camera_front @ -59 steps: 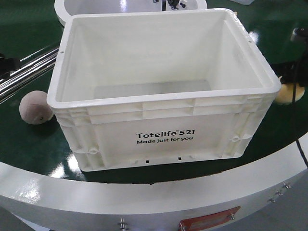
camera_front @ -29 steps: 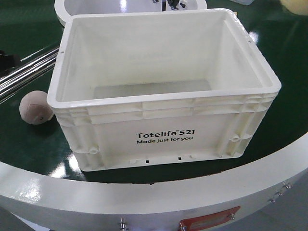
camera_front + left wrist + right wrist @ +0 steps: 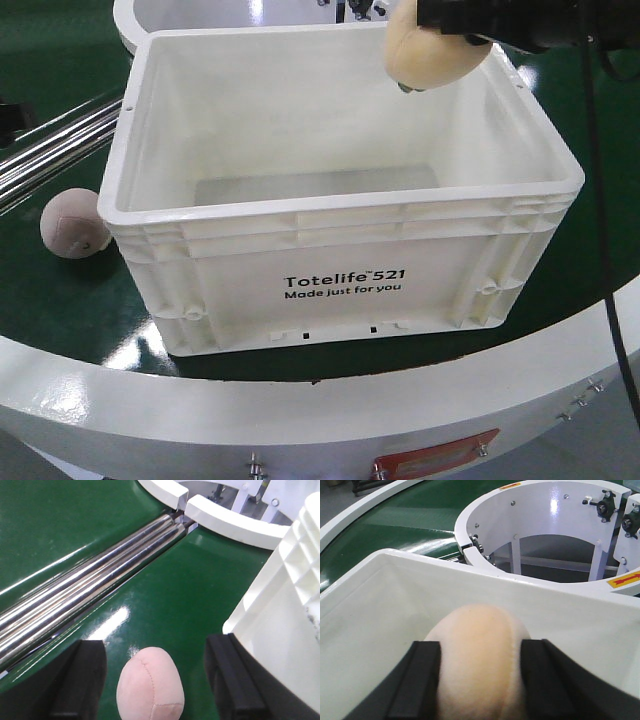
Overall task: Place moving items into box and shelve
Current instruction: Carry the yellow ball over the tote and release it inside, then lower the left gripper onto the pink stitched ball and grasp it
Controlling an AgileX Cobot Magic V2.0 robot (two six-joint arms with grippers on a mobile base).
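The right pincer (image 3: 480, 680) grips the pale yellow ball (image 3: 432, 52) above the far right corner of the white box (image 3: 340, 205), so the drop-in step is in hand (next, I judge, a release inside the rim). The left pincer (image 3: 155, 680) stands wide either side of the pinkish ball (image 3: 150, 687), which lies left of the box on the glossy green tabletop (image 3: 60, 310), near chrome rollers (image 3: 85, 595).

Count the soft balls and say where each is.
2. The yellow ball is clamped in the right gripper over the box's far right corner. The pinkish-brown ball lies on the green surface left of the box, before the open left gripper.
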